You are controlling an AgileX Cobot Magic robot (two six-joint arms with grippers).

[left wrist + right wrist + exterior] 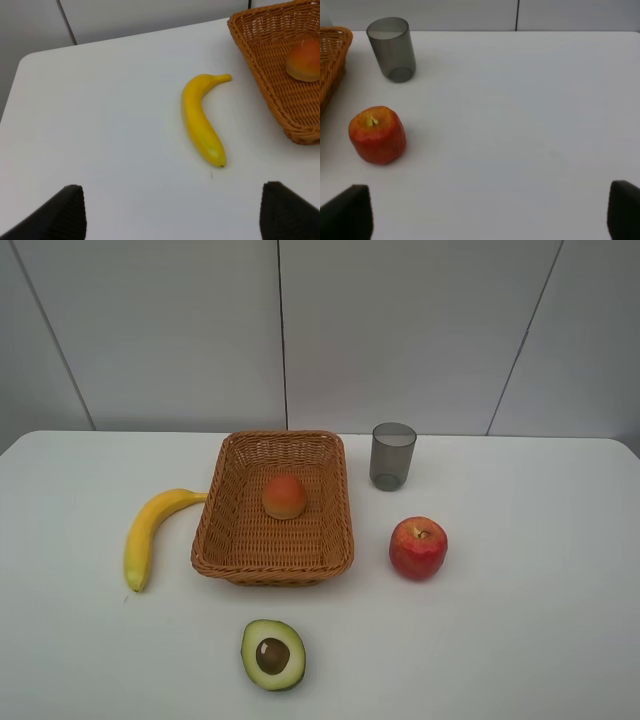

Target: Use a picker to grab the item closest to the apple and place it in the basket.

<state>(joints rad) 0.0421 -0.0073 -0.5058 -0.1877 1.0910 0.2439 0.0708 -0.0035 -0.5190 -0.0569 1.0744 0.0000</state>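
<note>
On the table [540, 640], a basket [272, 550] is placed centrally with a peach [285, 497] inside; a banana [148, 535] is laid left, an apple [418, 548] right, a cup [392, 455] behind the apple, an avocado [272, 654] in front

Left fingers [50, 215] black, matte, blunt-tipped; right fingers [345, 212] same black, squared ends

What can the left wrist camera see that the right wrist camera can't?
Only the left wrist view shows the banana and the orange-red fruit lying inside the basket. Only the right wrist view shows the apple and the upright grey cup. Both show the wicker basket, the white table, and dark end effector fingertips spread wide at the frame's edge.
</note>
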